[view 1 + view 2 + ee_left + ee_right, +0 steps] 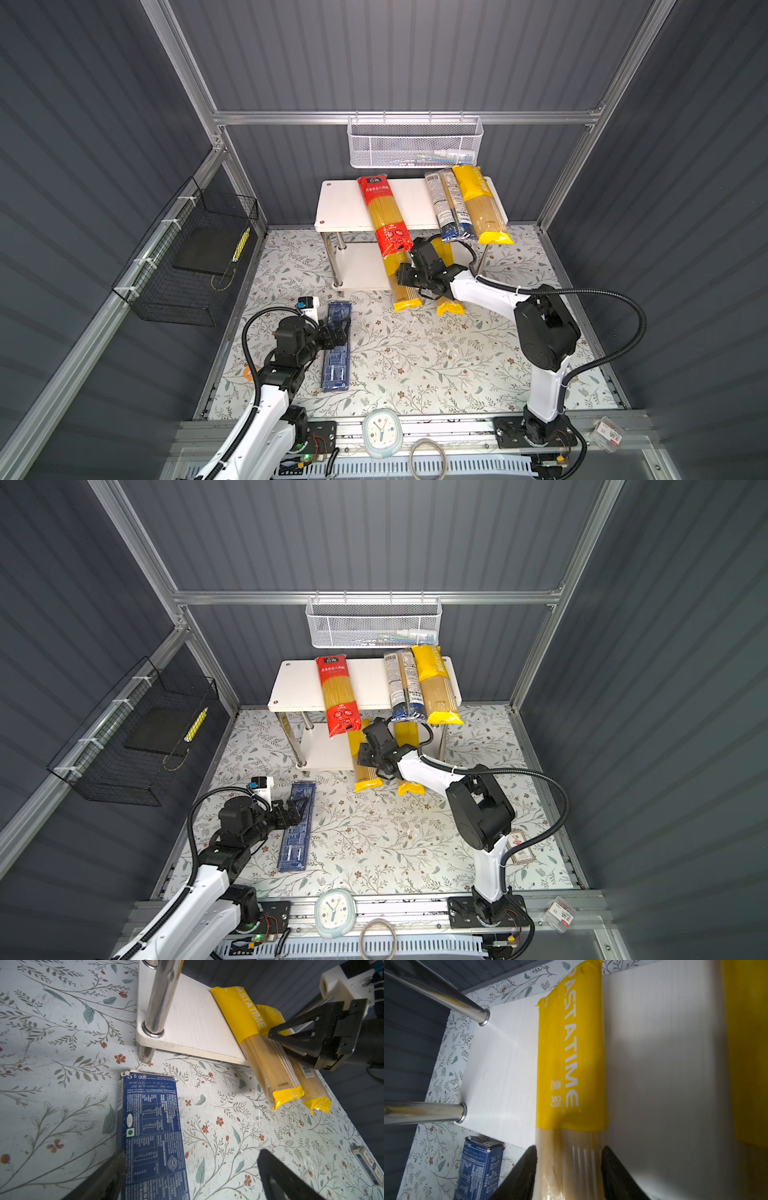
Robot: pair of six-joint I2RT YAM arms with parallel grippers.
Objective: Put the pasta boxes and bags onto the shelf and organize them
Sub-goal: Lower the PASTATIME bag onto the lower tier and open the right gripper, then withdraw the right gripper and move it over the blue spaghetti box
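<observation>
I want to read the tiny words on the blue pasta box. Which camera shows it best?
The left wrist view: the blue pasta box fills the middle, close enough to read its white print, though its near end is cut off. Both top views show the whole box, small. The right wrist view catches only one end.

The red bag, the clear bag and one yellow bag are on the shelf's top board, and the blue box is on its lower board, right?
Not quite. The blue box lies on the table in front of the shelf, not on its lower board; both top views show it. The red bag, clear bag and one yellow bag are on the top board.
</observation>
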